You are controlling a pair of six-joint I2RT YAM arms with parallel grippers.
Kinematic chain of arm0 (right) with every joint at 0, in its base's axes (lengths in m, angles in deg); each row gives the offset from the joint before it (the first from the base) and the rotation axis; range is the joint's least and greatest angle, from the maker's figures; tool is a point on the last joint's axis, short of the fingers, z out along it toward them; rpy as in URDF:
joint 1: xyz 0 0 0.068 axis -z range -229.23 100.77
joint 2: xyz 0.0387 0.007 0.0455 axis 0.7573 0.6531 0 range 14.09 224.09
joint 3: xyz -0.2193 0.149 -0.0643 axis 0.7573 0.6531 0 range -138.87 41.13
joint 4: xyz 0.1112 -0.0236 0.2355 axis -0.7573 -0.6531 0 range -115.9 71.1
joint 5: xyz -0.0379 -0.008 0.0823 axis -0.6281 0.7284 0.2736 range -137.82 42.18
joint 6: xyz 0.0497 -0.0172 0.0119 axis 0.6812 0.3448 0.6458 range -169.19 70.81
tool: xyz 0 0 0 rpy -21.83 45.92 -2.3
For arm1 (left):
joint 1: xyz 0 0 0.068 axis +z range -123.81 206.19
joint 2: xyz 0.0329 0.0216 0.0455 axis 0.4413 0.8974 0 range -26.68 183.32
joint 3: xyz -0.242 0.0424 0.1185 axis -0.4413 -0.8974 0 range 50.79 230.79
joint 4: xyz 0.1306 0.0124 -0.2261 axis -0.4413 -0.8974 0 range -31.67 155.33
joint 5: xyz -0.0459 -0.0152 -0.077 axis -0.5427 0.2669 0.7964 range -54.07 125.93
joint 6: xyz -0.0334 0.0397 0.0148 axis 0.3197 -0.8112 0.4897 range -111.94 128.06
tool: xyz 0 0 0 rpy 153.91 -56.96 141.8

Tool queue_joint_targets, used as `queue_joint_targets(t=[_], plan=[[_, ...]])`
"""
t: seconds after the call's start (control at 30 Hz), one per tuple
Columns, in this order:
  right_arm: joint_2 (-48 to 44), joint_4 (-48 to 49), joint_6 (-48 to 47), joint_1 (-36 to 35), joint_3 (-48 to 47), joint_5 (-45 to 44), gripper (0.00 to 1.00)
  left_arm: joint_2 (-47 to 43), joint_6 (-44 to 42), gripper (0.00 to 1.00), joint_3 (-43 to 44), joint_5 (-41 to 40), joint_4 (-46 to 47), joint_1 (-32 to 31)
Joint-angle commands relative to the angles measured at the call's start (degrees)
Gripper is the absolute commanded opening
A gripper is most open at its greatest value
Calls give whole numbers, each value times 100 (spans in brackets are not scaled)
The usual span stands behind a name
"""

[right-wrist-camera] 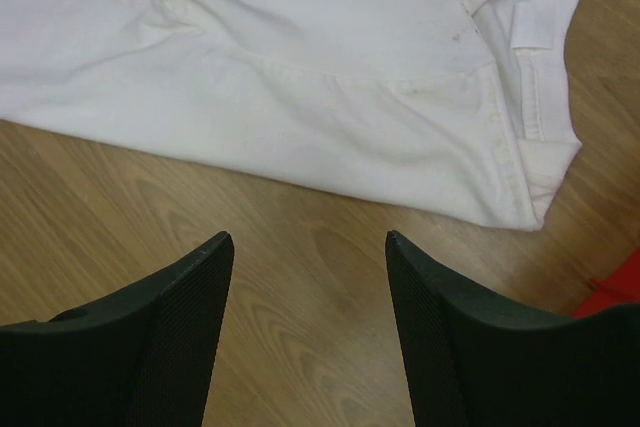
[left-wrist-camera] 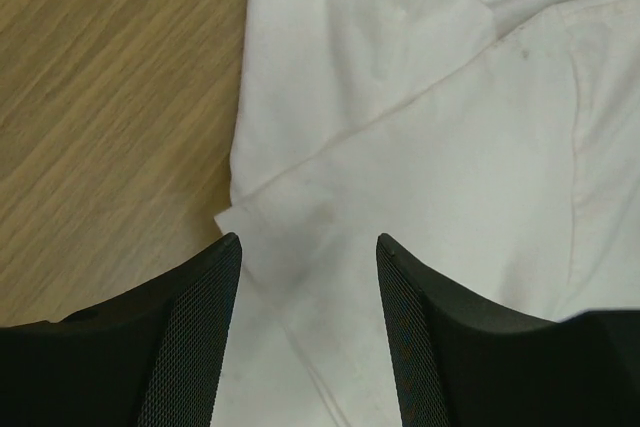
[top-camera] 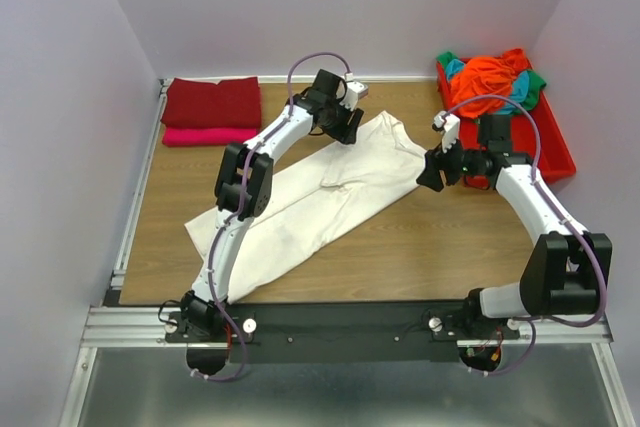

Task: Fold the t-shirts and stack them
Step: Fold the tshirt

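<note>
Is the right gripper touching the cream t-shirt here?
Apart. In the right wrist view the right gripper hangs open over the table, bare wood showing between its fingertips and the cream t-shirt.

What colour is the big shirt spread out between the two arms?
The big shirt is plain cream-white; the top external view shows it best.

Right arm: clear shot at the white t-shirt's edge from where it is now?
Probably yes. The right end effector is open over bare table, just beside the white t-shirt, with nothing lying between them.
</note>
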Motion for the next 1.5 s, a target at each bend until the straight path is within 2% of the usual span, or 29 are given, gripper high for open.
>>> queue_joint_targets(t=[0.0,0.17,0.43,0.5,0.6,0.63,0.73,0.77,0.8,0.93,1.17,1.27,1.3,1.33,1.43,1.47], plan=[[-58,127,38,5,131,482,70,311,-146,64,676,-350,-692,74],[-101,118,29,5,123,605,70,505,-163,64,677,-692,-648,74],[-225,118,3,5,149,597,70,883,-216,63,615,-315,-806,74],[-225,127,3,5,158,606,70,944,-190,60,606,-297,-823,74],[-251,118,-6,14,166,632,69,1014,-146,49,668,-253,-911,74],[-251,118,-6,5,166,649,70,1041,-94,38,711,-270,-955,66],[-269,127,-6,5,166,615,70,1050,-6,16,738,-244,-991,92],[-277,127,-6,5,166,615,70,1032,21,5,764,-183,-991,118],[-277,127,-14,5,166,606,70,1041,56,0,782,-131,-982,136],[-277,127,-15,5,158,553,70,1067,486,0,1036,89,-816,381],[-242,127,-32,14,167,509,70,1129,1962,0,1432,-314,-262,1391],[-216,127,-32,14,175,509,70,1068,2095,0,1459,-254,-77,1559],[-190,127,-32,14,175,509,70,1041,2095,1,1467,25,-42,1603],[-172,127,-41,5,175,500,70,971,2087,14,1476,167,-24,1621],[-119,118,-58,5,193,579,70,726,2025,29,1372,633,37,1621],[-102,109,-119,5,201,623,70,472,1999,38,1206,756,55,1613]])
